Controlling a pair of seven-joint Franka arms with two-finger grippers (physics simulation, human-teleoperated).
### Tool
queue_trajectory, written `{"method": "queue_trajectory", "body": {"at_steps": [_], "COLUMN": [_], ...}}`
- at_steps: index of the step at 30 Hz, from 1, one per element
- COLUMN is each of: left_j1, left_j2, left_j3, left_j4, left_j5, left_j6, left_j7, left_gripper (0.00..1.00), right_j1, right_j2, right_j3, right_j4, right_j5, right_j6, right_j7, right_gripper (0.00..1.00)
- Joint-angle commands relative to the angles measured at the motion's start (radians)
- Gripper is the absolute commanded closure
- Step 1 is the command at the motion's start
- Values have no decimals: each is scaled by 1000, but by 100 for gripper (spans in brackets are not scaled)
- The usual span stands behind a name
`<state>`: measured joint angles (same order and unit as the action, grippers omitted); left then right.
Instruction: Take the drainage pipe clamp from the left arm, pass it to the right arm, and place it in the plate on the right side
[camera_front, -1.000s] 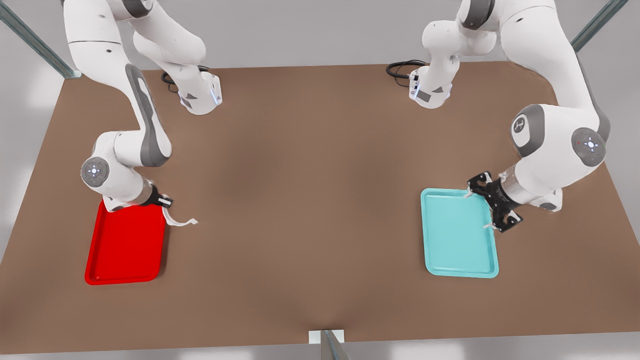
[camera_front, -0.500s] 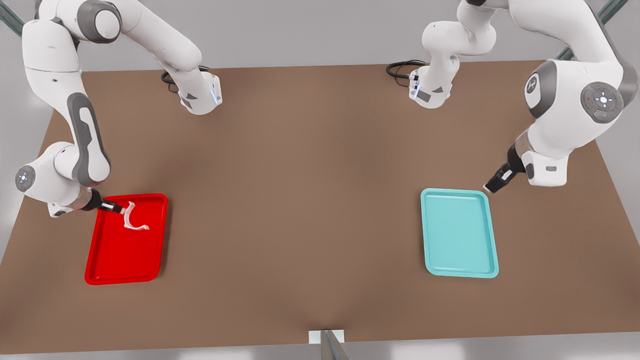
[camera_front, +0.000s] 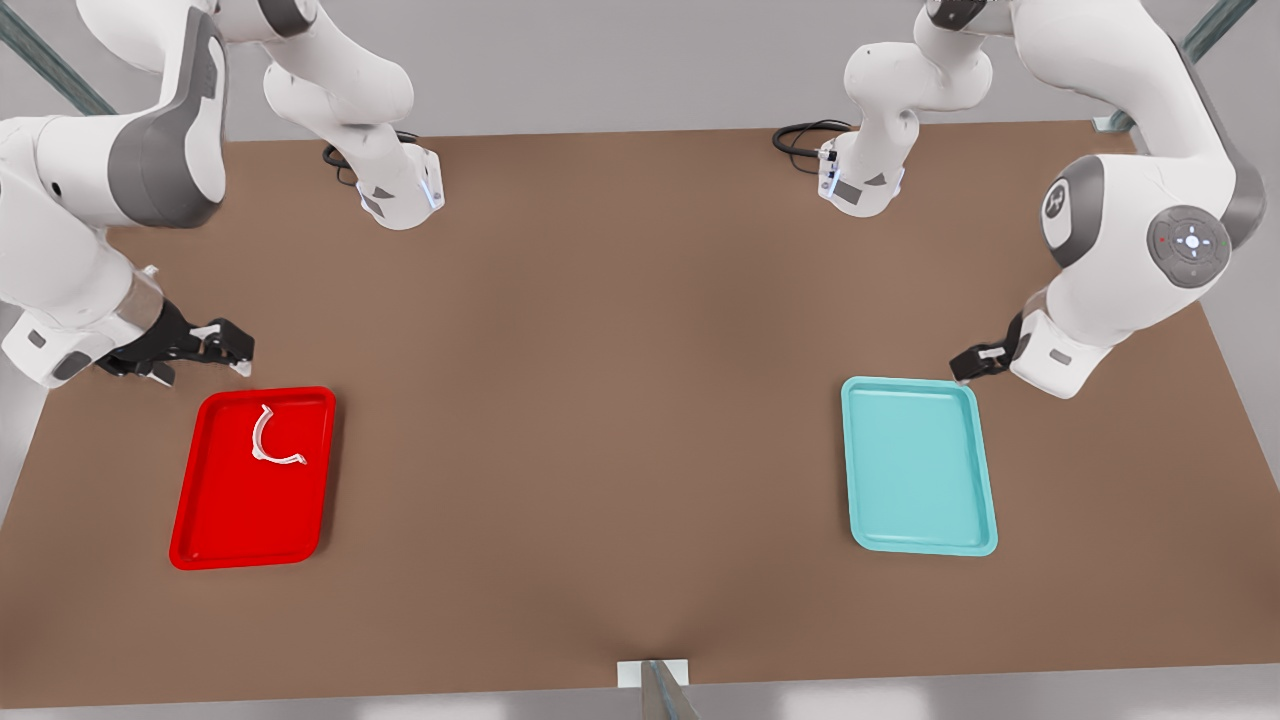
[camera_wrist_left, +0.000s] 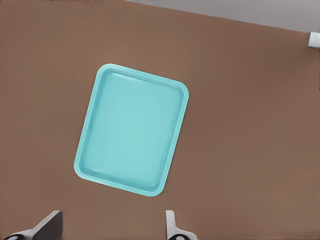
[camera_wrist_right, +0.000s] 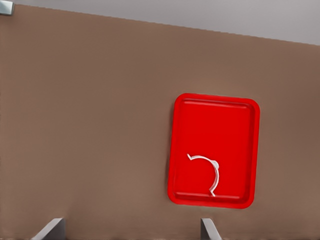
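Released: thin white C-shaped clamp (camera_front: 272, 441) flat in glossy red plate (camera_front: 215, 530).

The brown surface (camera_front: 620, 400) carried a red plate (camera_front: 215, 520) toward the front view's left and a teal tray (camera_front: 920, 500) toward its right (well apart), plus two arm bases (camera_front: 400, 195) at the far edge.

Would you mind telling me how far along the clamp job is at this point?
It looks finished. The drainage pipe clamp lies loose inside the red plate. The right hand is open and empty, just beyond the plate's far rim. The left hand waits open by the teal tray. Nothing visible remains.
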<state>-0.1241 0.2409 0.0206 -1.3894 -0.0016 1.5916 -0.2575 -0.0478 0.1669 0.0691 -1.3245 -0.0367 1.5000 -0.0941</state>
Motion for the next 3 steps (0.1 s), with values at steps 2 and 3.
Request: {"method": "queue_trajectory", "body": {"at_steps": [2, 3], "left_j1": [-3, -3], "left_j2": [15, 15], "left_j3": [-1, -1], "left_j4": [13, 13], "left_j5": [0, 0], "left_j6": [28, 28], "left_j7": [391, 391], "left_gripper": [0, 0], "right_j1": [0, -1], "right_j2": [-18, -17], "right_j3": [9, 11], "right_j4": [-18, -18], "right_j5": [24, 24], "right_j6": [-113, -113], "right_j7": [80, 80], "right_gripper": [0, 0]}}
